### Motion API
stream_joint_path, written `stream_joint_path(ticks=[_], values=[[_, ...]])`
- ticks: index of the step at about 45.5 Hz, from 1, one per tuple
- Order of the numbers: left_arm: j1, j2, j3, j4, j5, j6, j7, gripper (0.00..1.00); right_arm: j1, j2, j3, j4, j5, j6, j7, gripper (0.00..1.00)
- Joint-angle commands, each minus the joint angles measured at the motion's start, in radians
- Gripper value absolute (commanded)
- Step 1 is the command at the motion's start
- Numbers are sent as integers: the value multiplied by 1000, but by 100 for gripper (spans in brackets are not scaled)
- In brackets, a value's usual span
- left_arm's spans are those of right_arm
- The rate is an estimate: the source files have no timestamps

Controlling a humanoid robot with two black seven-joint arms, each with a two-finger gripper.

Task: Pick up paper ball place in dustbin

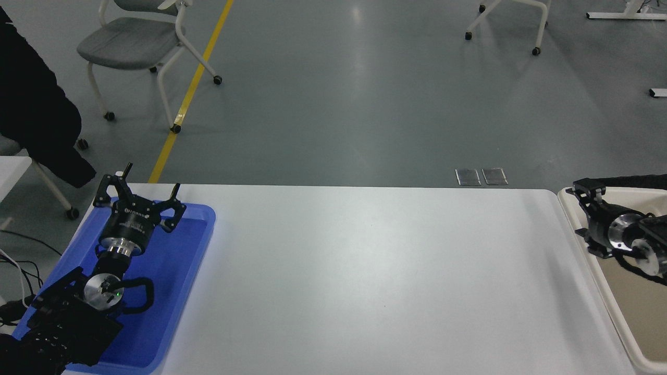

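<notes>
Table edge: right pincer [582, 211] over dustbin [599, 276].

We find one small white print on the body of the left end effector [139, 204], near the fingers, too tiny to read; nothing else is lettered.
</notes>
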Motion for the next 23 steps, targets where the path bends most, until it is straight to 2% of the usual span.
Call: stream_joint_path(ticks=[1,13,23], values=[[0,0,0,0,0,0,1,100,-1,144,180,164,200,2,0,100],[0,0,0,0,0,0,1,100,-32,373,286,169,277,28,2,100],[0,0,0,0,0,0,1,100,-107,388,331,151,408,94,2,100]])
